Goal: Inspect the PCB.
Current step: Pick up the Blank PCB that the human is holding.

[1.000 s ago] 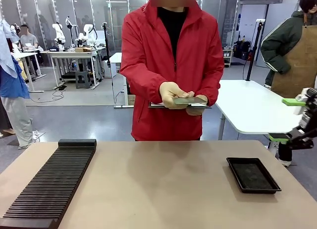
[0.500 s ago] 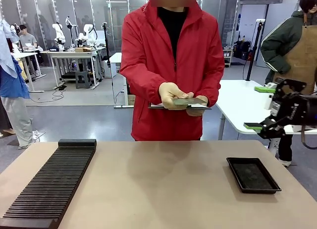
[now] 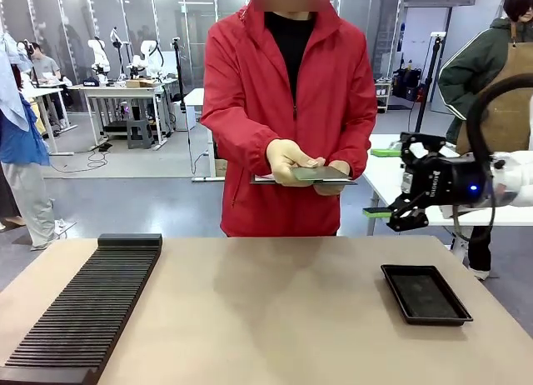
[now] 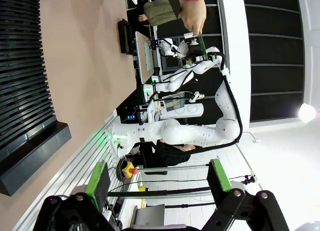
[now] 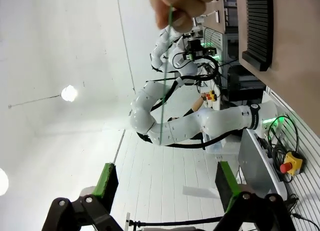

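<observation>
Beyond the tan table's point(image 3: 266, 318) far edge, a person's hands point(image 3: 287, 160) hold the PCB point(image 3: 321, 173) level. Just right of it hangs the right gripper point(image 3: 381, 182), wide open and empty. The left gripper point(image 4: 159, 180) is likewise open and empty, so inspection seems not yet begun.

PCB point(image 3: 321, 172) common to front, sideways wrist views

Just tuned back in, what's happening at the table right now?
A person in a red jacket at the far side holds the PCB level in front of them, off the table. The right gripper hangs in the air beside it, jaws open, nothing held and not touching the board. The left gripper is open and empty too. A black tray and a slotted black rack sit on the table.
</observation>
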{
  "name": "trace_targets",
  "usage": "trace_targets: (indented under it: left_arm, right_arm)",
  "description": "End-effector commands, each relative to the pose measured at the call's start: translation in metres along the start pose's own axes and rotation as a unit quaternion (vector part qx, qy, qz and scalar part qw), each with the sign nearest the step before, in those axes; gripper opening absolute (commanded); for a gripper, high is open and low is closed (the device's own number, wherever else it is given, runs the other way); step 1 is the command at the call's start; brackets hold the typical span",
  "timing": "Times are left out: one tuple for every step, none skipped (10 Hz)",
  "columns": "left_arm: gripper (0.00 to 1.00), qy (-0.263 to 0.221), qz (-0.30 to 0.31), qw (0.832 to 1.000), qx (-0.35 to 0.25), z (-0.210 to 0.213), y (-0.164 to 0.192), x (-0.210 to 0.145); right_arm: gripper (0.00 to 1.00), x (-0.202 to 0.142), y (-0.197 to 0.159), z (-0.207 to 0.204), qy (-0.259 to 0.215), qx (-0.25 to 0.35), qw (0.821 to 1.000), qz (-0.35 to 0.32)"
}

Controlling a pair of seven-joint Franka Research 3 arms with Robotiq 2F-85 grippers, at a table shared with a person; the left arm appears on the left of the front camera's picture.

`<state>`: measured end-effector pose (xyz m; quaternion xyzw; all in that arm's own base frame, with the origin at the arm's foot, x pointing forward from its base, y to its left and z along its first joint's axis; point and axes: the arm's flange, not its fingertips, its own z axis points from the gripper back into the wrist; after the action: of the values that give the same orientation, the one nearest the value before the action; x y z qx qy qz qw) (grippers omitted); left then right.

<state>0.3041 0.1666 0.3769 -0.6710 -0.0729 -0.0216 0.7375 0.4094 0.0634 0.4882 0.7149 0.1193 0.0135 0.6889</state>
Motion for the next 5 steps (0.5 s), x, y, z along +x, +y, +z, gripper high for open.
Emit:
trace_targets:
  left_arm:
    - [1.00,0.000,-0.001,1.000,0.001,0.000,-0.001,0.000]
    - [1.00,0.000,-0.001,1.000,0.001,0.000,-0.001,0.000]
    - [1.00,0.000,-0.001,1.000,0.001,0.000,-0.001,0.000]
    - [1.00,0.000,-0.001,1.000,0.001,0.000,-0.001,0.000]
    - [1.00,0.000,-0.001,1.000,0.001,0.000,-0.001,0.000]
  right_arm:
    - [1.00,0.015,0.007,-0.019,-0.005,-0.015,0.999,-0.030]
    - [1.00,0.022,0.007,-0.027,-0.007,-0.020,0.999,-0.031]
    - [1.00,0.026,0.008,-0.033,-0.008,-0.021,0.999,-0.035]
    - [1.00,0.029,0.010,-0.039,-0.009,-0.020,0.999,-0.040]
    - [1.00,0.030,0.011,-0.044,-0.007,-0.019,0.999,-0.040]
